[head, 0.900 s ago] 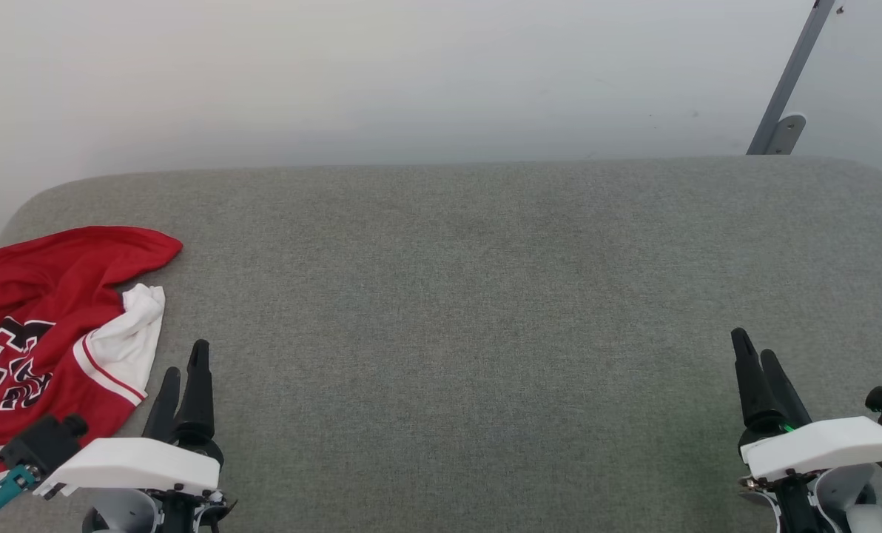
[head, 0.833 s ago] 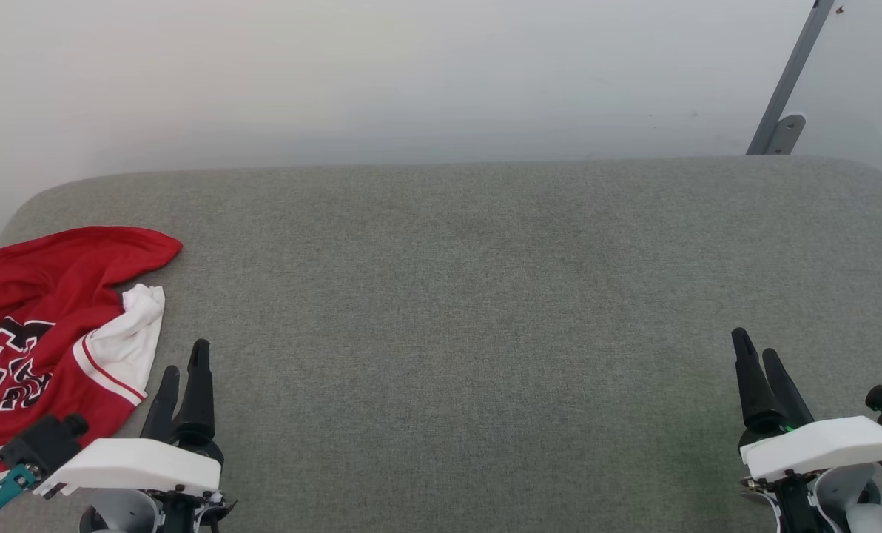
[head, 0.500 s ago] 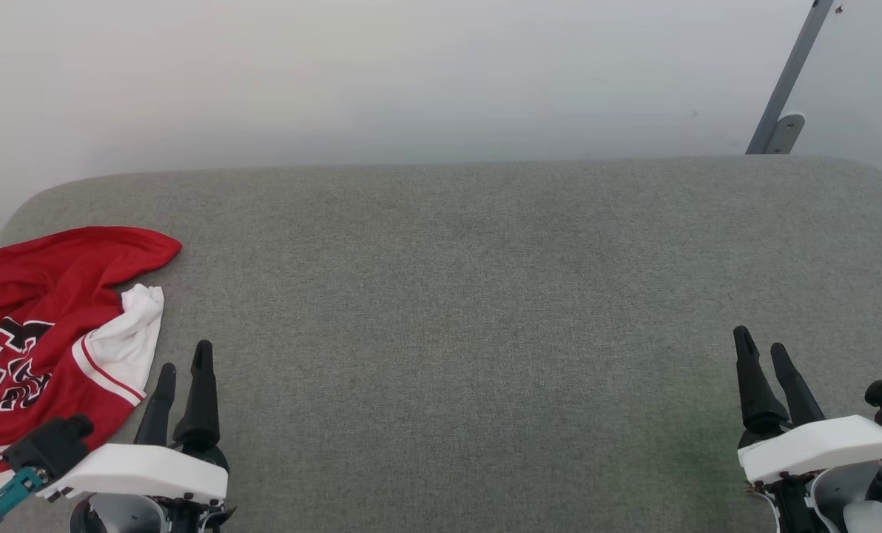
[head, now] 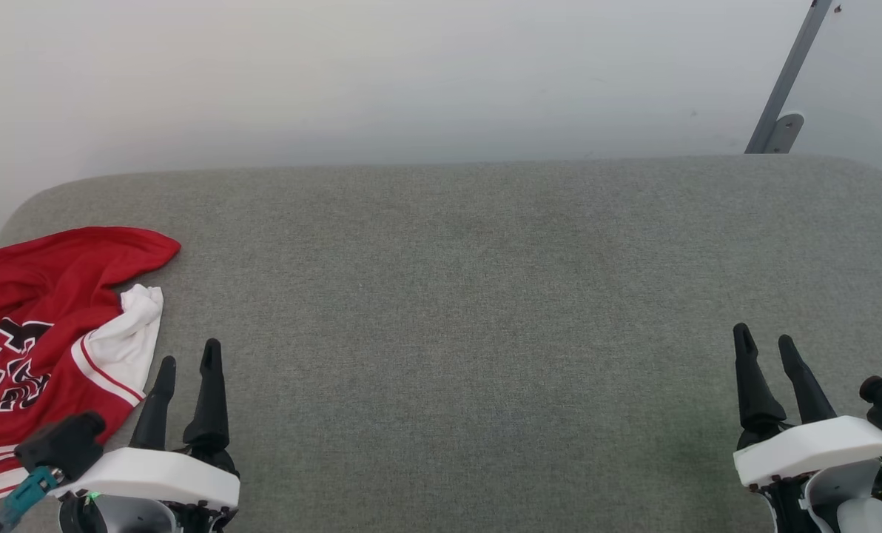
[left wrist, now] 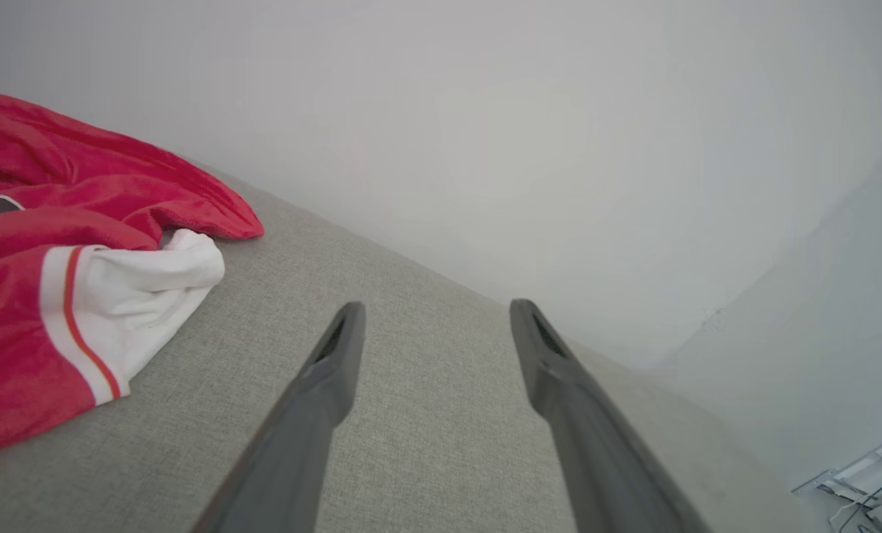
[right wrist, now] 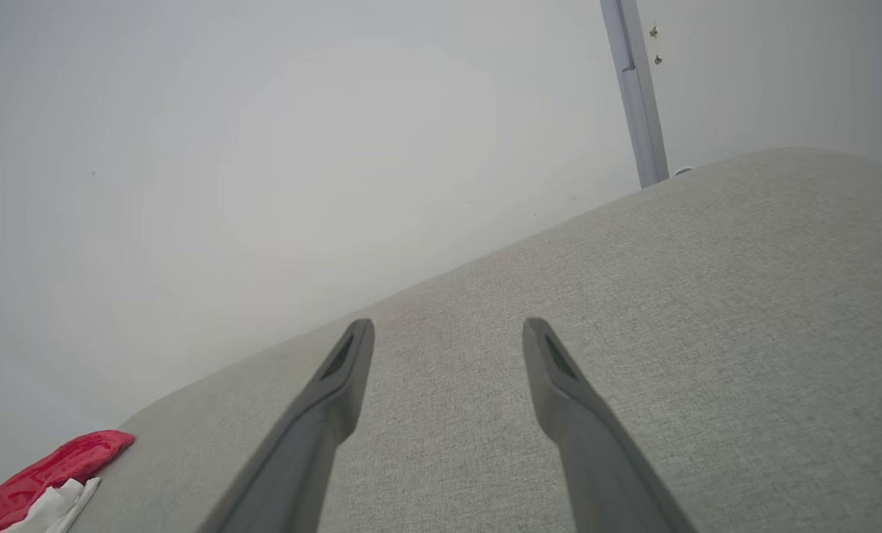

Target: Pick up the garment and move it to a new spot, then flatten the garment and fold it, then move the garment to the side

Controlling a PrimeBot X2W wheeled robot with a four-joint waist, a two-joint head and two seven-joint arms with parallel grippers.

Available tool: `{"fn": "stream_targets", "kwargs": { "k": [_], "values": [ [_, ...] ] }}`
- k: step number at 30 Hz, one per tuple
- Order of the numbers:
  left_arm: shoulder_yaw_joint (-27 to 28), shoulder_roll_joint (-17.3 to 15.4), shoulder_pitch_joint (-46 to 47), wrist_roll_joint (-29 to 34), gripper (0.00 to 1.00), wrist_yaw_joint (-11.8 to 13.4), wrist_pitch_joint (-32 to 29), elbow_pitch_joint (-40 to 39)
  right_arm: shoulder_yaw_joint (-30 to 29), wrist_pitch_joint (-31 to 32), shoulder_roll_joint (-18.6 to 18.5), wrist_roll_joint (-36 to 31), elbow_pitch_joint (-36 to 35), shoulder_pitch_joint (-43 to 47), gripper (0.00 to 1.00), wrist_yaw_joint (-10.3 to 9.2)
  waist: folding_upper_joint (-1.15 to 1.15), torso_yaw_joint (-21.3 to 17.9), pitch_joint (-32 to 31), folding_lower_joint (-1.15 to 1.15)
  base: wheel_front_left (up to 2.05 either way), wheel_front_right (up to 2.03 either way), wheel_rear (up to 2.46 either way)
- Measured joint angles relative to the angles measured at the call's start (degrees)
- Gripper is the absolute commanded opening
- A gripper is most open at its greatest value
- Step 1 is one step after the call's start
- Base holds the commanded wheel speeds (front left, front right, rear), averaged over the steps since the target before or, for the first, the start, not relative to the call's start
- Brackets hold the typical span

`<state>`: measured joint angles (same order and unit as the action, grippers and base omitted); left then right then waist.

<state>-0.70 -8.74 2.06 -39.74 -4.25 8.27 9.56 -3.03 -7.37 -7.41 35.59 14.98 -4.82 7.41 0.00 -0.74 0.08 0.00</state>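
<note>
The garment (head: 41, 326), a red jersey with a white sleeve, striped trim and black letters, lies crumpled at the far left of the grey padded surface (head: 470, 296). It spills past the left edge of the head view. My left gripper (head: 188, 354) stands open at the lower left, just right of the garment's sleeve and apart from it. In the left wrist view the garment (left wrist: 64, 274) lies left of the left gripper (left wrist: 433, 314), whose fingers hold nothing. My right gripper (head: 763, 339) is open at the lower right, far from the garment (right wrist: 49, 474). The right gripper (right wrist: 448, 329) is empty too.
A pale wall (head: 411, 74) rises right behind the padded surface's far edge. A slanted grey metal bar (head: 785, 81) with a bracket stands at the back right. The surface's corners are rounded at left and right.
Both grippers' fingers are still wide apart. The left gripper has shifted slightly right and down in the head view. The garment lies as before.
</note>
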Motion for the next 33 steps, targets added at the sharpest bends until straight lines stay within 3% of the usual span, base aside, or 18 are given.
{"fn": "stream_targets", "kwargs": {
  "k": [33],
  "values": [
    [-0.3, 0.6, -1.0, 16.8, 1.0, -1.9, 4.4, -1.5, 1.2, -4.8, -0.5, -17.3, -0.6, 0.1, 1.0, 0.01, 0.0, 0.0, 0.1, 0.0, 0.0, 0.0, 0.0]
  ]
}}
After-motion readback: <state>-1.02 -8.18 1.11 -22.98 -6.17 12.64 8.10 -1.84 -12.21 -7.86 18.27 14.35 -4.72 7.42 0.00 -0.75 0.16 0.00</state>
